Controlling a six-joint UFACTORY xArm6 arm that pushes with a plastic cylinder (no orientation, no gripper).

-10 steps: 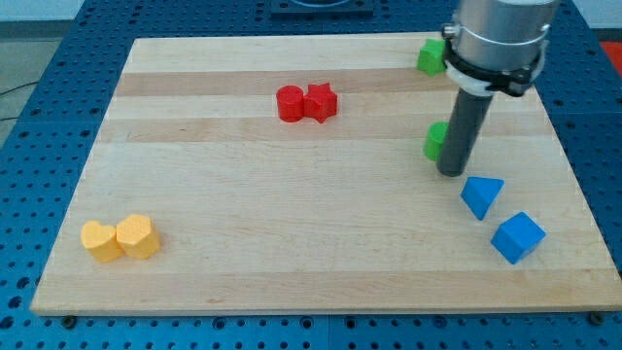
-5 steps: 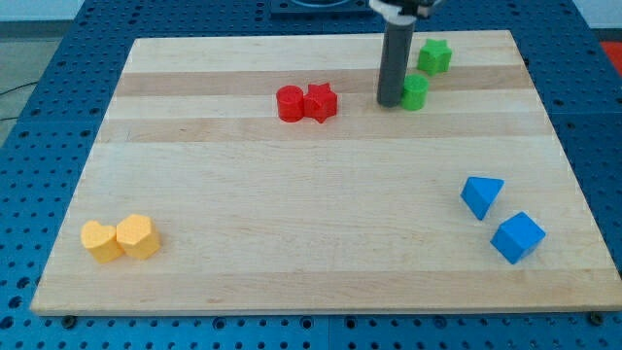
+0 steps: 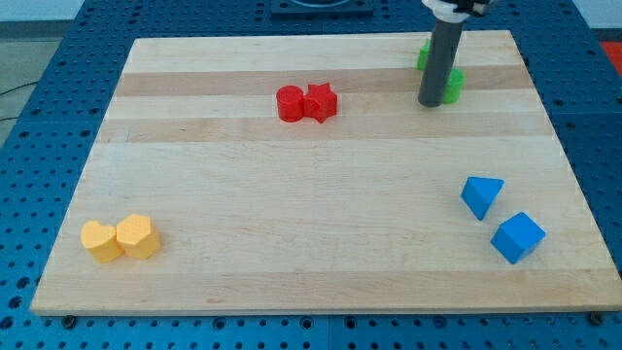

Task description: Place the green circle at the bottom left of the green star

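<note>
The wooden tabletop (image 3: 292, 194) is being shown lying on a blue perforated base (image 3: 29, 194), and it is filling most of the view. The dark rod (image 3: 439, 58) is being held upright near the view's top right, and my tip (image 3: 430, 103) is resting on the tabletop just at the left of the green circle (image 3: 453, 86), seemingly touching it. No fingers are being carried by this arm, so nothing can be said of them being apart or together.

The green circle is being half hidden by the rod; only its right part is showing. The green star (image 3: 424, 53) is sitting just above it, toward the view's top, and is being mostly covered by the rod, so that only a sliver is being seen at the rod's left edge. The circle is thus lying below the star and slightly to its right.

At the view's lower right, a blue cube (image 3: 517, 237) and a blue triangular block (image 3: 482, 195) are lying near each other. At the lower left, two yellow blocks (image 3: 120, 238) are touching. Near the top centre, a red circle (image 3: 290, 103) and a red star (image 3: 321, 101) are touching.
</note>
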